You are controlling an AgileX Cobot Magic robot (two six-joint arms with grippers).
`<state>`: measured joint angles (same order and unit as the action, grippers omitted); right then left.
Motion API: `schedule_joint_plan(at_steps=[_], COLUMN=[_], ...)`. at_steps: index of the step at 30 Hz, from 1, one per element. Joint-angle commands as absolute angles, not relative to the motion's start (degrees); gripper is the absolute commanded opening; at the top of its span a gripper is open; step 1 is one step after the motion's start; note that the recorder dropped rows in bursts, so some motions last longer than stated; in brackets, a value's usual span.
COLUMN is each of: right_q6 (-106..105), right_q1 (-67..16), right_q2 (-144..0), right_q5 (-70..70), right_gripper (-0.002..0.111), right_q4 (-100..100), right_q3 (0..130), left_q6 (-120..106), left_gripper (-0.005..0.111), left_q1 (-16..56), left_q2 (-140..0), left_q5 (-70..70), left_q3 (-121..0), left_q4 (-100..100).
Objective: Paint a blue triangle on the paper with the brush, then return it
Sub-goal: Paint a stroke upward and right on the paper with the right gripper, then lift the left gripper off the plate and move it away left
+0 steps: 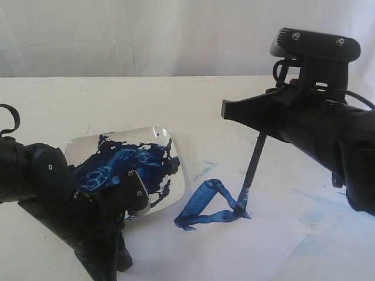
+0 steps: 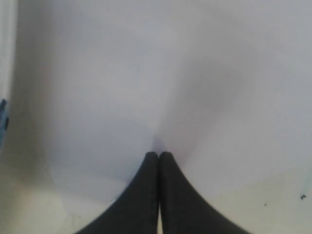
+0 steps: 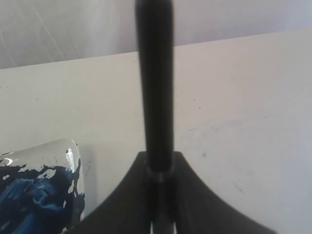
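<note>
A dark-blue triangle (image 1: 199, 202) in thick strokes lies on the white paper (image 1: 234, 246), just right of the dish. The black-handled brush (image 1: 252, 167) stands nearly upright, and its blue bristles touch the paper at the triangle's right corner. My right gripper (image 1: 258, 120) is shut on the upper handle; the right wrist view shows the handle (image 3: 155, 87) clamped between the fingers of this gripper (image 3: 158, 168). My left gripper (image 1: 114, 260) is at the lower left, shut with nothing in it. In the left wrist view its tips (image 2: 159, 154) rest on or just above the paper (image 2: 146, 73).
The square white dish (image 1: 170, 175), smeared with dark blue paint, sits left of the paper, partly behind my left arm; its edge (image 3: 73, 161) shows in the right wrist view. Faint pale-blue smears (image 1: 319, 199) mark the table right of the paper.
</note>
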<state>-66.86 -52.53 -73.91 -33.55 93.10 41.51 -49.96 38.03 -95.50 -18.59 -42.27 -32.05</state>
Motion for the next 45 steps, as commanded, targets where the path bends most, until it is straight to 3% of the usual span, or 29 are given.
schedule_joint_plan(at_steps=[1,17,35,45], right_q6=[-66.8,-66.9,-77.9,-77.9], right_q1=[-52.6,-52.6,-52.6,-52.6], right_q2=[-73.9,-73.4,-59.5,-54.5], right_q5=[-35.2,-36.3,-34.9,-34.3], right_gripper=[0.0,0.0,0.0,0.0], right_q4=[92.5,92.9,99.9,99.9], right_q3=[41.2,41.2,41.0,39.2], left_q6=[-49.7,-49.7,-49.7,-41.0], left_gripper=[0.0,0.0,0.0,0.0], left_q1=[38.4,38.4,38.4,37.0], left_q2=[-96.4,-96.4,-96.4,-88.0], left_q5=[-20.2,-20.2,-21.1,-31.3], left_q3=[-41.8,-41.8,-41.9,-49.9], left_q4=[-32.9,-32.9,-32.9,-28.2])
